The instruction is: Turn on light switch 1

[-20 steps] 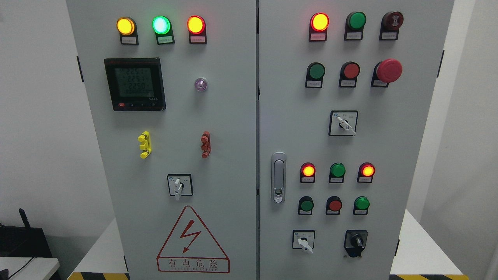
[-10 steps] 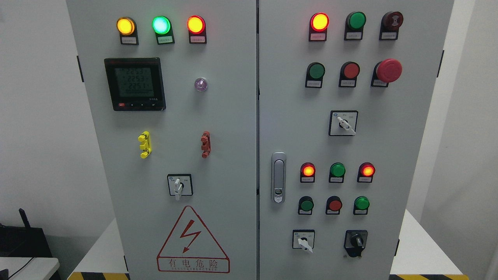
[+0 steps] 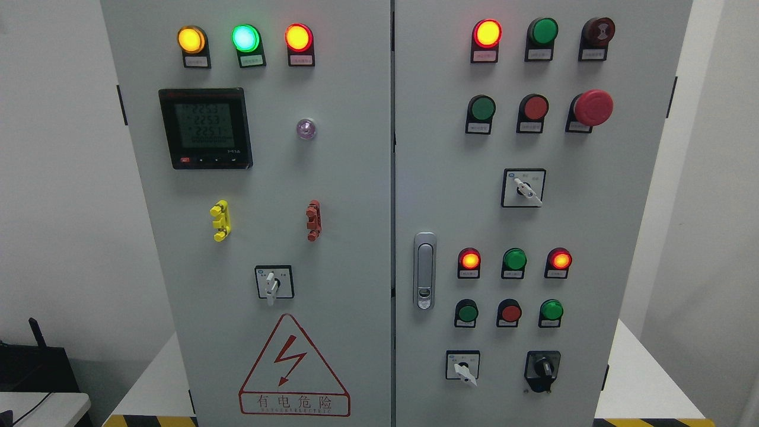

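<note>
A grey two-door electrical cabinet (image 3: 356, 178) fills the head view. Its right door carries a white-handled rotary switch (image 3: 524, 188) in the middle, another (image 3: 463, 366) at the bottom, and a black rotary switch (image 3: 542, 369) beside that one. Above them sit a green button (image 3: 467, 312), a red button (image 3: 509, 312) and a second green button (image 3: 551, 309). Over these, two red lamps (image 3: 469, 260) (image 3: 560, 260) glow beside an unlit green lamp (image 3: 514, 259). The left door has one rotary switch (image 3: 272, 283). Neither hand shows.
A red mushroom stop button (image 3: 593, 107) sticks out at the upper right. A silver door latch (image 3: 424, 270) sits on the right door's left edge. A digital meter (image 3: 205, 127) is at the upper left. A dark device (image 3: 35, 367) stands at the lower left.
Only the meter's digits have flickered. Nothing else has moved.
</note>
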You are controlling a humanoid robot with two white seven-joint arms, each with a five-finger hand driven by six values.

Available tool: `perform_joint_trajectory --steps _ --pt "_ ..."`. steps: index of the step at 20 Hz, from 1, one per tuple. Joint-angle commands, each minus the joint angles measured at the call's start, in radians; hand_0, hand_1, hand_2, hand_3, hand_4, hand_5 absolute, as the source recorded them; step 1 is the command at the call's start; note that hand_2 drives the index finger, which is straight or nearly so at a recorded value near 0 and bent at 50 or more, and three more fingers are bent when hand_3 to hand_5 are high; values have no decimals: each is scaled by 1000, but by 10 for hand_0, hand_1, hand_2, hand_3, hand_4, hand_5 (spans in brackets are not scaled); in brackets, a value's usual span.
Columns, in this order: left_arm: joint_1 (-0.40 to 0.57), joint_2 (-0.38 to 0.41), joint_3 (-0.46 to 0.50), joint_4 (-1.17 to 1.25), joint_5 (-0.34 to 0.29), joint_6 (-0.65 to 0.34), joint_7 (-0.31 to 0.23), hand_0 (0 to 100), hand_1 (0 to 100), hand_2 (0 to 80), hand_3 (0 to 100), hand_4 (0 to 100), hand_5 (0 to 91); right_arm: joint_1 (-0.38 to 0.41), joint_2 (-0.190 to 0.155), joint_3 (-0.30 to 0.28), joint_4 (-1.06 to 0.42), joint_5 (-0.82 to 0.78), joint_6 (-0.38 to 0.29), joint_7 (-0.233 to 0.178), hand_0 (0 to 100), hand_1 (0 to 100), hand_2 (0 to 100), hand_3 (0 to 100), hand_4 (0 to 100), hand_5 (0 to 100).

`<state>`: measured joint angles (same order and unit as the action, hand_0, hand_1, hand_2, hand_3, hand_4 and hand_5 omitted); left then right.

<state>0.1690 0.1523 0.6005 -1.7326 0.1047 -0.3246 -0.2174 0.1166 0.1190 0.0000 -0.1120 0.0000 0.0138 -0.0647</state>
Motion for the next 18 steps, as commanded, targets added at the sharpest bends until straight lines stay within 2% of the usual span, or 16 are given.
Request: perform_joint_trajectory --steps 1,7,12,18 --pt "-57 10 -214 -136 -5 33 38 197 267 414 653 712 612 0 -1 17 0 -25 0 0 120 389 0 0 0 0" --pt "-95 13 -304 -165 -7 84 118 190 267 415 663 722 629 0 -1 17 0 -25 0 0 120 389 0 0 0 0" --pt "-115 38 -386 -171 -17 136 219 186 271 426 675 736 653 0 -1 17 0 -25 0 0 120 389 0 0 0 0" --pt "-194 33 -479 -182 -53 242 273 183 282 450 705 759 684 0 1 17 0 -25 0 0 120 389 0 0 0 0"
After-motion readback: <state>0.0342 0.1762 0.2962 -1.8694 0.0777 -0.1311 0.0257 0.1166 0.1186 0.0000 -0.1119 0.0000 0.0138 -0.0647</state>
